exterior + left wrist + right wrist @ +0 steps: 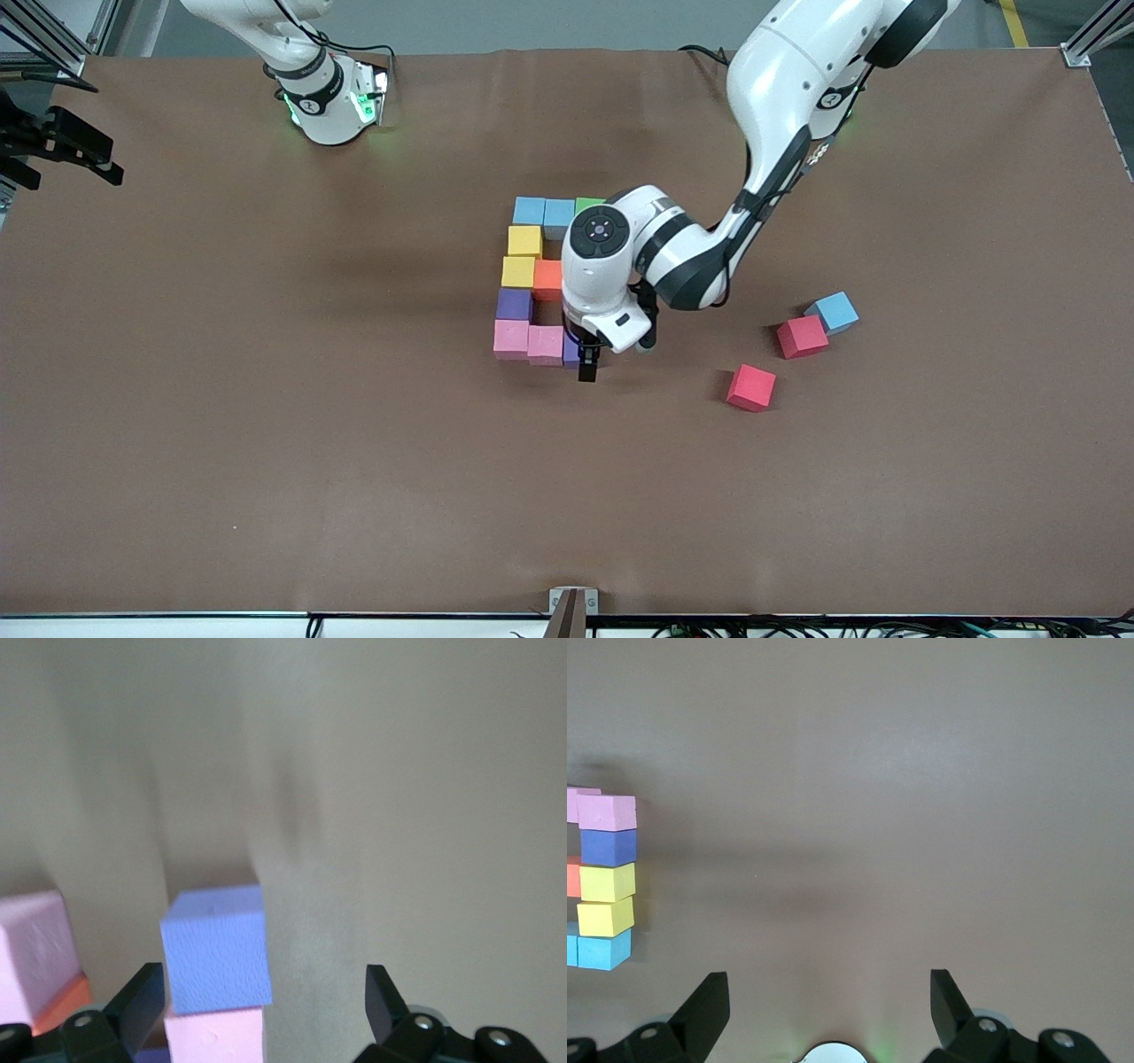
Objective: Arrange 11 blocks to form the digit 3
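Blocks in figure, centre of bench (266, 461): two light blue (543, 211) and a green cube (586, 205) in the row farthest from the front camera; two yellow cubes (522, 255) down the side toward the right arm's end; an orange cube (547, 278) beside the lower yellow; a purple cube (514, 304); then two pink cubes (529, 340) in the nearest row.

Left pincer (588, 361): released, jaws wide, moving above the end of that nearest row, clear of a second purple cube (217, 948) that rests on the bench against a pink one.

Right pincer (828, 1014): released, waiting near its base, holding nothing.

Spare items: one light blue cube (833, 312) and two red cubes (776, 361), well apart toward the left arm's end.

Step in hand: last cube of the nearest row looks just set down. Next move, by judgement: move the left pincer away from the figure, toward the left arm's end.
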Controlling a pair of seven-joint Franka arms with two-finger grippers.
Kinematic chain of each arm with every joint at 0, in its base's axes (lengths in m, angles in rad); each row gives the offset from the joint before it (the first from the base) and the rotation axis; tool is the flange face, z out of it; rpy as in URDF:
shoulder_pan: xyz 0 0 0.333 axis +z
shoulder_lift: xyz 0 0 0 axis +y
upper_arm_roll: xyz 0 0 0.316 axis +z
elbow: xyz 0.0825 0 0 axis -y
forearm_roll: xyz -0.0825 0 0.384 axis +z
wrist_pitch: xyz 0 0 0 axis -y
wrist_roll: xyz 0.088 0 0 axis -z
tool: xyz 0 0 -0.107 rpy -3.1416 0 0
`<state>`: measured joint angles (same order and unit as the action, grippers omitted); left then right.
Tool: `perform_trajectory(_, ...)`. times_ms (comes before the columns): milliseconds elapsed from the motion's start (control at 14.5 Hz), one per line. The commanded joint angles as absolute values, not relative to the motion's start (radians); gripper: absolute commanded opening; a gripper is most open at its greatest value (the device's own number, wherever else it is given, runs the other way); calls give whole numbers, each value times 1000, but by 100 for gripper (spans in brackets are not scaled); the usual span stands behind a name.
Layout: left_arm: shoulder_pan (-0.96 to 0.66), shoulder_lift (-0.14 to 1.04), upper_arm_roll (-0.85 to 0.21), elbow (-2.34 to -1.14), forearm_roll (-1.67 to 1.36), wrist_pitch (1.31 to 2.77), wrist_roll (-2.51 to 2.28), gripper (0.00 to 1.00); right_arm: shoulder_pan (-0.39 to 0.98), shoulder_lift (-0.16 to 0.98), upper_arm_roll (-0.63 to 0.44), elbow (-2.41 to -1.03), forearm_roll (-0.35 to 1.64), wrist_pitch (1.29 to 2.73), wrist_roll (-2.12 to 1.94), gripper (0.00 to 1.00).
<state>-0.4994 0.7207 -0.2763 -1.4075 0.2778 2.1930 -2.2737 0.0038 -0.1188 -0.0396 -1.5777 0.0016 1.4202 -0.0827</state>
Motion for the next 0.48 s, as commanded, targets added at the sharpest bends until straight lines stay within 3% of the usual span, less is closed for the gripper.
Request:
perform_trajectory(0, -404, 568, -299, -1541, 201, 2132, -1976, 100, 11, -133, -44, -1588, -15, 1413, -107, 100)
perform_trajectory(413, -250, 388, -299, -1686, 150, 2013, -1203, 100, 9, -133, -46, -1588, -12, 1408, -124, 100)
